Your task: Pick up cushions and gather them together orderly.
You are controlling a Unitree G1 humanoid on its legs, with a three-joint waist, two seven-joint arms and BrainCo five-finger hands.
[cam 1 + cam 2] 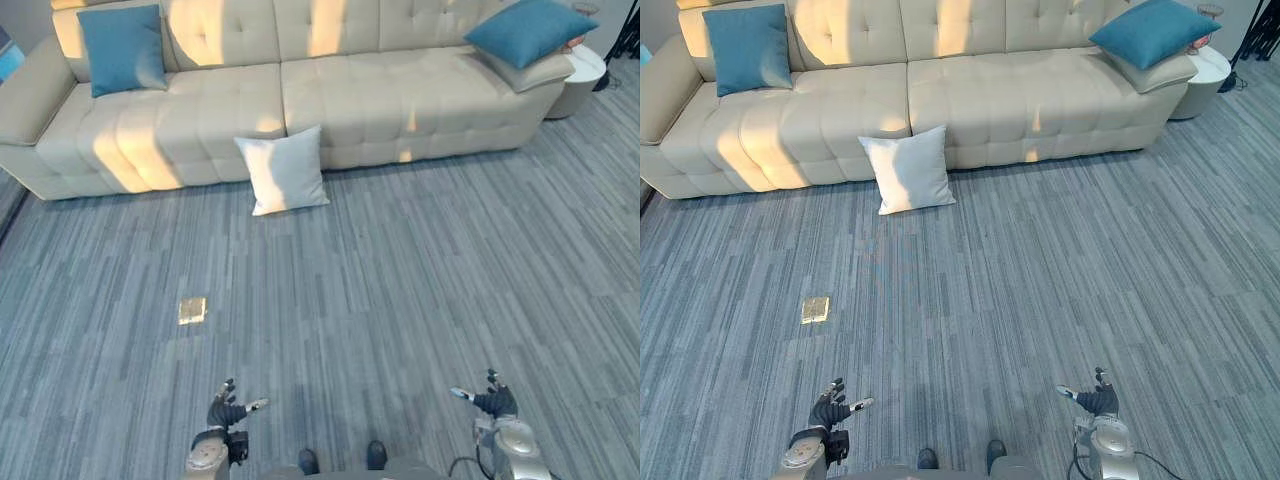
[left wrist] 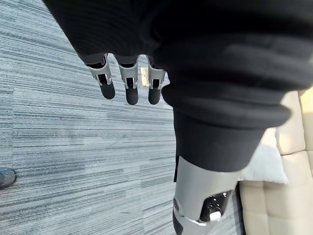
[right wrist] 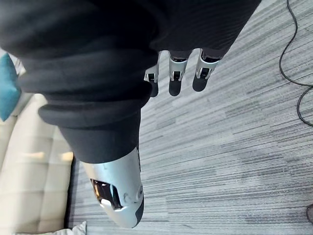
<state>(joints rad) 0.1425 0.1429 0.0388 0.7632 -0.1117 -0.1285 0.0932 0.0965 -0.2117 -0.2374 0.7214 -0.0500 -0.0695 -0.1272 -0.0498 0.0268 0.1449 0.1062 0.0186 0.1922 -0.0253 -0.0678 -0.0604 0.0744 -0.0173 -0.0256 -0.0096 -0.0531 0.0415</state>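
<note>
Silver fingers (image 2: 130, 90) are being held straight and empty on the left hand (image 1: 228, 408) and right hand (image 1: 492, 402). Ahead, a white cushion (image 1: 286, 172) is being propped against the sofa (image 1: 380, 90); a left blue cushion (image 1: 122, 48) and right blue cushion (image 1: 530, 30) are being kept on its seat. A corner pinch is being judged risky: soft cloth could slip.

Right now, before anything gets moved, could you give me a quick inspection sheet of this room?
Surface: grey striped carpet floor.
Job's things: white cushion on the floor, leaning on the sofa front; left blue cushion and right blue cushion on the sofa's ends.
Clutter: small metal floor plate.
Hands: left hand and right hand open, empty, high over the floor.
Cables: black cable on the carpet.
Surroundings: white side table beside the sofa.
</note>
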